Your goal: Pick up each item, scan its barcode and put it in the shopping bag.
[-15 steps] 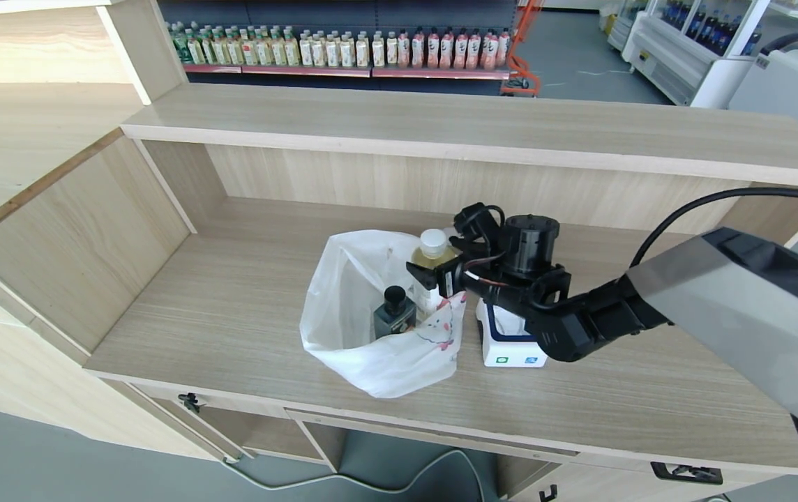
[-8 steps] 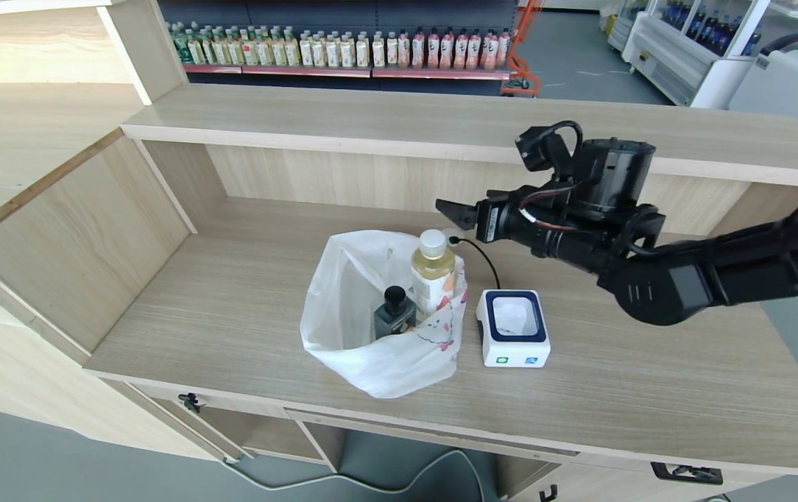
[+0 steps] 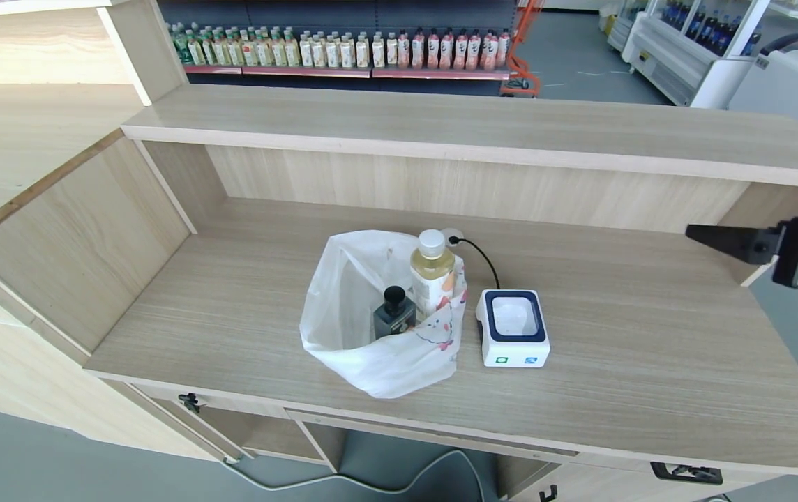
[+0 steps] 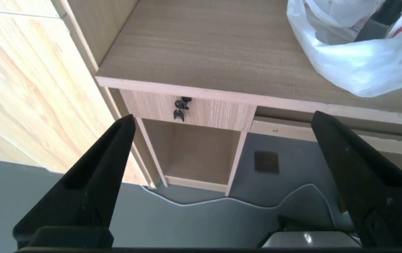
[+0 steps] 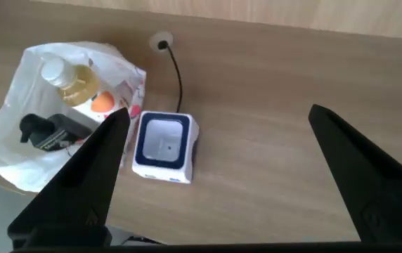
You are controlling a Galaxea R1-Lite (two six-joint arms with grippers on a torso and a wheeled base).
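The white shopping bag (image 3: 371,348) is sitting open at the middle of the surface (image 3: 650,390), holding a yellow bottle (image 3: 432,270) and a dark bottle (image 3: 394,315), both upright. A white scanner (image 3: 513,328) is lying just right of it. The right gripper (image 5: 218,114) is hanging at the frame's right edge, its fingers (image 3: 723,241) spread and empty. The left gripper (image 4: 222,121) is hovering before the surface's near edge, fingers likewise released.
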